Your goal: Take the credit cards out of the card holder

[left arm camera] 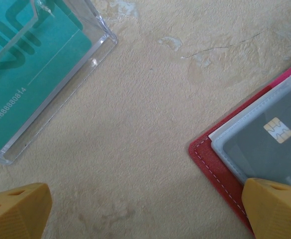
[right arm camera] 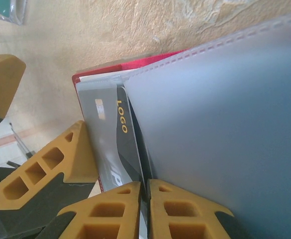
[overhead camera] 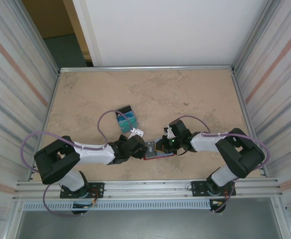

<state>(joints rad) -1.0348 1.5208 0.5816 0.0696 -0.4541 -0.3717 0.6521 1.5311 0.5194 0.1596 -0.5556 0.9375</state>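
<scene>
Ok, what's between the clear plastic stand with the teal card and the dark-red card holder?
Nothing: in the left wrist view the beige stone-look tabletop between the clear plastic stand and the dark-red card holder is bare.

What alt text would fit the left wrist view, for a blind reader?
An open red card holder with a grey chip card in its sleeve lies at right on a beige table, one finger of the open left end effector over its edge. A clear box holding a teal card is at upper left.
</scene>
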